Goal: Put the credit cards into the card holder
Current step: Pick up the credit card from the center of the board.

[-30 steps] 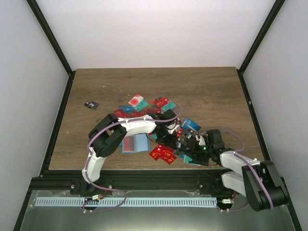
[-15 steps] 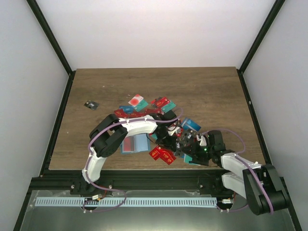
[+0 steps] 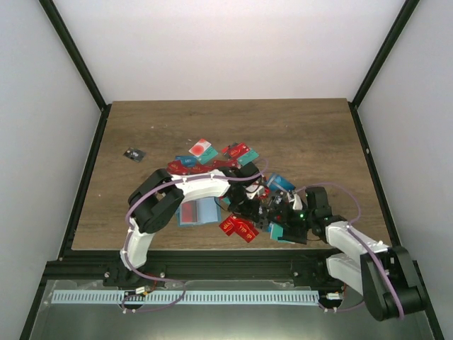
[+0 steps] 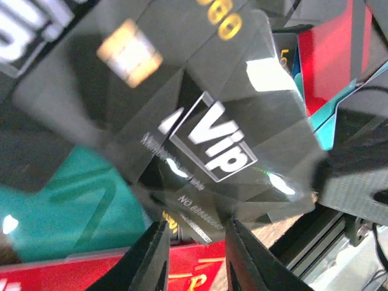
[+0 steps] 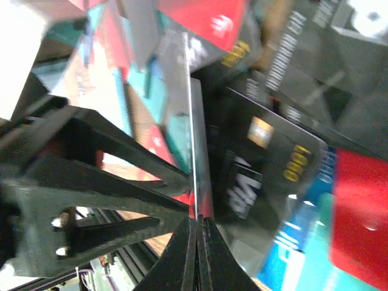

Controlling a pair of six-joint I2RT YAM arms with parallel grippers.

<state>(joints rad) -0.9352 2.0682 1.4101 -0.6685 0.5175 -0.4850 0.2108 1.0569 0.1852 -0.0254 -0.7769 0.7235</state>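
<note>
- My two pincers work close together in a crowded heap of credit cards [image 3: 238, 227], at the near middle of the brown wood-grain worktop [image 3: 304, 134].
- My right pincer [image 5: 197, 221] is closed. Its black fingers press together on the end of a thin card [image 5: 193, 121], seen edge-on as a bright glossy line.
- My left pincer [image 4: 194, 245] has its fingers a narrow gap apart at the lower edge of a glossy black card [image 4: 212, 139], which has white "Vip" lettering and a gold chip. I cannot tell whether they pinch it.
- The card holder [image 3: 200, 211] is light blue, flat and rectangular. It lies just left of my left pincer, partly under my left arm [image 3: 205, 185], near the worktop's near edge.
- The cards are thin rectangles in red, teal and white with a red blot. They overlap and tilt, and touch around both pincers.
- Wood grain shows across the far half and on both sides of the heap. Black rails [image 3: 86, 170] border the worktop left and right.
</note>
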